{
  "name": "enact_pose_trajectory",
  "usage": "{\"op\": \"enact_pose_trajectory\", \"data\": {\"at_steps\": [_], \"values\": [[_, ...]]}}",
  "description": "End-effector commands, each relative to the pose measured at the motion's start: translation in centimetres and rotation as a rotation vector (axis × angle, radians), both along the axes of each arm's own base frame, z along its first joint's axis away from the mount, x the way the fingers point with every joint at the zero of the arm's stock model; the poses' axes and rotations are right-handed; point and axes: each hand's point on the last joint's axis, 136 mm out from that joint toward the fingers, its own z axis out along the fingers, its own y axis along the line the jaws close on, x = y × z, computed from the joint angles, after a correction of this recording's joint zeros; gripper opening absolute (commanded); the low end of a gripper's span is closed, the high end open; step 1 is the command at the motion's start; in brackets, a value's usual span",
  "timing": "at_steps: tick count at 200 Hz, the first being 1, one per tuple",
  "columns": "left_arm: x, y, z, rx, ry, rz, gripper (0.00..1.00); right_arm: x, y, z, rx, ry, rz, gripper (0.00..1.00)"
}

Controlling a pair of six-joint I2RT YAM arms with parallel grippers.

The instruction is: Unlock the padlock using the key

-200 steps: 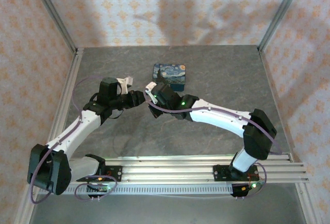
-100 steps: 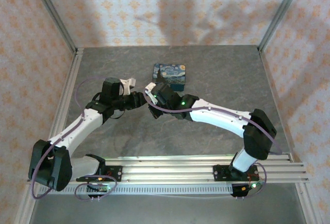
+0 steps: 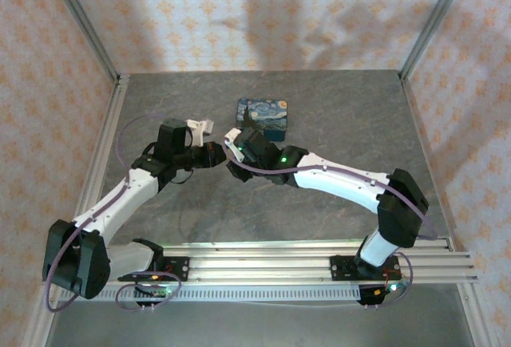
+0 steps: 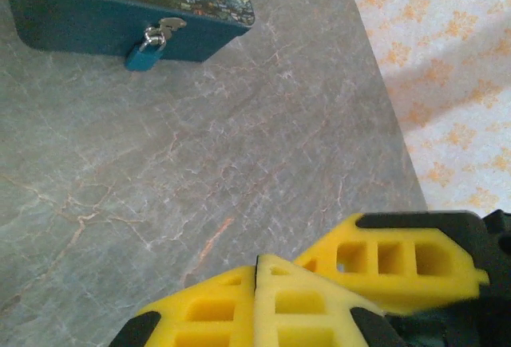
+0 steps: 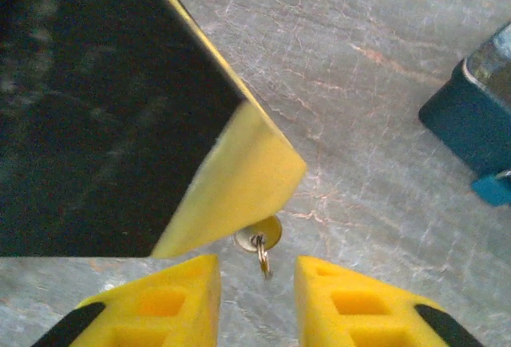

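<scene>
The key [image 5: 259,235] shows its round silver head and a small ring. It sticks out from under a yellow fingertip [image 5: 239,175] of my left gripper [image 4: 257,263], which is shut on it; in the left wrist view the pads press together and hide the key. My right gripper [image 5: 257,279] is open just below it, the ring hanging in the gap and touching neither finger. The two grippers meet tip to tip, left gripper [image 3: 215,154] against right gripper [image 3: 231,163]. The padlock [image 4: 148,50], small and teal-blue with a silver shackle, hangs on the front of the blue painted box [image 4: 96,20].
The blue box [image 3: 263,116] lies on the grey stone-patterned table [image 3: 335,116] just behind the grippers. A right-gripper finger [image 4: 399,263] sits beside my left fingers. Patterned walls and metal rails [image 3: 104,163] enclose the table on three sides.
My left gripper has closed on the key. My right gripper, shut a second ago, has opened. The left arm edged slightly toward the right arm.
</scene>
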Motion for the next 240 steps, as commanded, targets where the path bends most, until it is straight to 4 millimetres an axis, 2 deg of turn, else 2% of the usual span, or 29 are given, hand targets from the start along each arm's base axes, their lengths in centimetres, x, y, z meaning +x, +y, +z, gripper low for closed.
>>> {"op": "enact_pose_trajectory", "data": {"at_steps": [1,35,63,88,159,194,210,240], "values": [[0.2,0.1,2.2,0.074,-0.121,-0.042,0.0,-0.4,-1.1,3.7,0.082,-0.027,-0.023,0.38],[0.8,-0.1,2.9,0.073,-0.137,-0.046,0.0,-0.3,-3.7,6.5,0.287,0.061,-0.094,0.41],[1.6,-0.2,3.3,0.04,-0.102,-0.009,0.0,0.8,-5.4,7.1,0.436,0.094,-0.208,0.42],[2.0,-0.6,3.5,-0.011,-0.059,0.008,0.0,0.7,-4.3,6.9,0.521,0.152,-0.181,0.43],[0.7,-2.2,5.1,-0.099,-0.04,-0.094,0.0,-0.2,-0.4,5.1,0.486,0.284,-0.01,0.43],[0.5,-2.4,4.9,-0.111,-0.027,-0.11,0.0,0.0,0.1,4.7,0.467,0.294,0.006,0.42],[0.3,-2.5,4.9,-0.113,-0.025,-0.119,0.0,0.1,0.2,4.5,0.446,0.29,0.011,0.38],[-0.1,-2.5,5.0,-0.105,-0.02,-0.137,0.0,0.0,0.3,4.2,0.418,0.288,0.03,0.14]]}}
